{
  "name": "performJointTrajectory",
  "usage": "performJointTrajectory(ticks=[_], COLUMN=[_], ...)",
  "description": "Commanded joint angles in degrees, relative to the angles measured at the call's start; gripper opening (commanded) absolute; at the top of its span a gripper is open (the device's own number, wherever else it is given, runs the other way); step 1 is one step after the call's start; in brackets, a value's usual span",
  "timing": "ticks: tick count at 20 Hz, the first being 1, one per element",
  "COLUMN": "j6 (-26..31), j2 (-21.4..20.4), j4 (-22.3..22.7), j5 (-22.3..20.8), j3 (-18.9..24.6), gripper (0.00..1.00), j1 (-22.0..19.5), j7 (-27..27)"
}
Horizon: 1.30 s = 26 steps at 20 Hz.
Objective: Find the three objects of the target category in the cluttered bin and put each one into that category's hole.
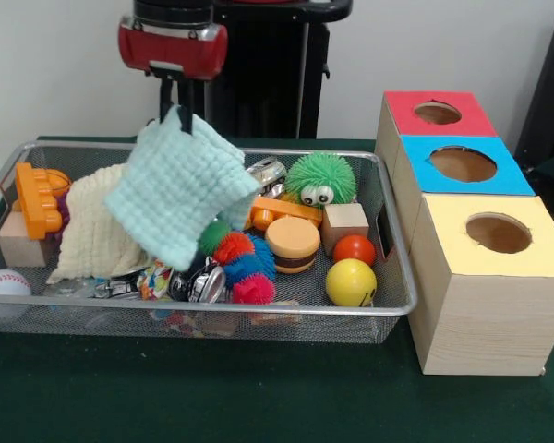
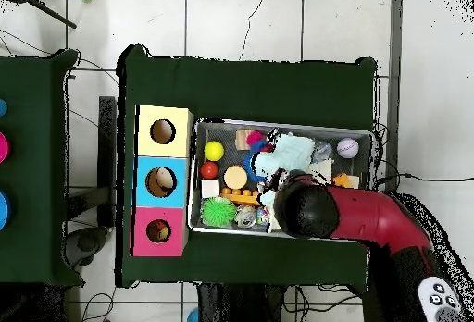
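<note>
The bin (image 1: 258,310) is a silver wire-mesh basket on the green table, full of toys; it also shows in the overhead view (image 2: 282,122). My gripper (image 1: 177,111) hangs above the bin's back left and is shut on the top corner of a pale mint knitted cloth (image 1: 180,185). The cloth hangs lifted over the clutter and shows in the overhead view (image 2: 293,150). The hole (image 1: 437,113) is in the red-faced box, the farthest of the three boxes to the right of the bin; in the overhead view the hole (image 2: 159,232) is to the bin's left. There the arm hides the gripper.
In the bin lie a cream cloth (image 1: 92,226), orange brick toy (image 1: 37,198), baseball (image 1: 5,284), green fuzzy ball (image 1: 321,177), burger toy (image 1: 293,244), wooden cube (image 1: 344,224), red ball (image 1: 355,249), yellow ball (image 1: 351,282) and spiky balls (image 1: 245,263). The blue-faced box (image 1: 508,180) and yellow-faced box (image 1: 535,249) stand nearer.
</note>
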Motion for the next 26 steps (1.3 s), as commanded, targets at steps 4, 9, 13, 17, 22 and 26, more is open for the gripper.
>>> performJointTrajectory(ticks=[4, 9, 13, 17, 22, 26], j6=[4.9, 5.4, 5.3, 6.7, 10.3, 11.8], j2=[-2.0, -1.9, -1.4, -2.0, -5.2, -6.6], j4=[3.5, 3.7, 4.0, 4.5, 6.0, 7.5], j5=[-7.9, -9.1, -10.4, -10.8, -8.8, -6.9], j3=[10.7, 12.0, 13.3, 15.0, 17.7, 19.4], gripper=[0.0, 0.0, 0.0, 0.0, 0.0, 0.0], j1=[-3.5, -4.7, -5.8, -7.4, -10.0, -10.5], j7=[-18.7, -17.9, -17.6, -18.2, -20.2, -17.4])
